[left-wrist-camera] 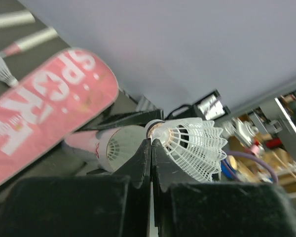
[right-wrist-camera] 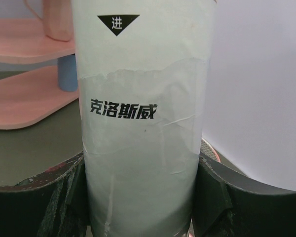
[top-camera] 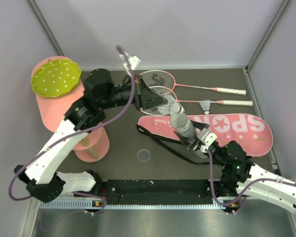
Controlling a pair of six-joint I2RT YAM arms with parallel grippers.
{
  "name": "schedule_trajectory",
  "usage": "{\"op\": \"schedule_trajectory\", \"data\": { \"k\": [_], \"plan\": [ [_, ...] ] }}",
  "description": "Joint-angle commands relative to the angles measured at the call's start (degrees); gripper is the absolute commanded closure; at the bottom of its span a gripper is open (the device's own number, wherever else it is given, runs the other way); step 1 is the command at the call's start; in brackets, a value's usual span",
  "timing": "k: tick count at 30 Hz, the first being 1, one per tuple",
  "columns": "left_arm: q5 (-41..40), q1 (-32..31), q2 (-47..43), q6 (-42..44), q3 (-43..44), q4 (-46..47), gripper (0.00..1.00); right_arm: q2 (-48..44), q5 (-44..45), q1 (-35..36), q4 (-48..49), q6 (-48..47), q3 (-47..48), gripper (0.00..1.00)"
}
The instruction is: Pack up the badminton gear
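Observation:
My left gripper (top-camera: pixel 160 102) (left-wrist-camera: pixel 151 141) hangs above the racket heads, shut on a white mesh shuttlecock (top-camera: pixel 173 105) (left-wrist-camera: pixel 193 144) pinched near its cork. Just beyond it, my right gripper (top-camera: pixel 196 139) (right-wrist-camera: pixel 142 197) is shut on the white tube (top-camera: pixel 182 125) (right-wrist-camera: pixel 143 123), tilted with its open mouth (left-wrist-camera: pixel 119 148) towards the left gripper. The pink bag (top-camera: pixel 232 129) (left-wrist-camera: pixel 44 113) lettered "SPORT" lies flat under the tube. Two pink-framed rackets (top-camera: pixel 160 79) lie behind it, white handles (top-camera: pixel 230 91) pointing right. Another shuttlecock (top-camera: pixel 205 105) (left-wrist-camera: pixel 2 72) rests between the front racket's shaft and the bag.
A pink tiered shelf with a yellow-green dotted disc (top-camera: pixel 55 79) on top stands at the left. A small clear round lid (top-camera: pixel 144 155) lies near the front centre. White walls close in the table.

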Motion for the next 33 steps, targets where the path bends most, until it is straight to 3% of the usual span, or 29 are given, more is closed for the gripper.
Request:
{"op": "schedule_trajectory", "data": {
  "k": [1, 13, 15, 16, 17, 22, 23, 26, 27, 31, 33],
  "plan": [
    [13.8, -0.6, 3.8, -4.5, -3.6, 2.7, 1.00, -0.1, -5.4, -0.4, -4.8, 0.0, 0.5, 0.76],
    [8.1, -2.1, 3.3, -0.9, -3.8, -5.5, 1.00, 0.3, -7.2, -0.3, -4.7, 0.1, 0.5, 0.76],
    [7.6, -3.7, 5.0, 0.3, -2.5, -6.3, 0.84, 0.0, -7.3, -0.3, -4.5, 0.2, 0.4, 0.76],
    [7.2, -4.6, 5.6, 0.7, -2.2, -7.1, 0.68, -0.2, -7.1, -0.3, -4.5, 0.3, 0.4, 0.76],
    [6.8, -4.8, 6.3, 1.2, -1.7, -7.4, 0.59, -0.2, -7.1, -0.3, -4.5, 0.5, 0.4, 0.76],
    [0.6, -4.7, 3.4, 5.1, -0.6, -6.3, 0.22, -0.9, -4.1, -0.3, -4.8, 1.2, 0.9, 0.76],
    [-0.8, -4.8, 2.3, 5.5, -0.2, -6.0, 0.03, -1.1, -3.9, -0.4, -5.3, 1.4, 1.3, 0.76],
    [-8.0, -4.7, 0.3, 7.4, 0.1, -4.6, 0.02, -2.7, 0.7, -0.4, -7.8, 4.1, 3.7, 0.77],
    [-12.8, -4.7, -0.5, 8.3, -0.6, -3.8, 0.03, -3.4, 6.7, -0.3, -9.9, 5.0, 4.9, 0.78],
    [-26.3, -4.7, -3.6, 9.7, -8.6, 1.9, 0.17, -7.6, 20.0, -0.3, -19.2, 6.5, 10.8, 0.77],
    [-29.0, -4.7, -2.9, 10.1, -13.4, 6.2, 0.23, -9.5, 27.0, -0.4, -22.6, 7.6, 13.2, 0.77]
  ]
}}
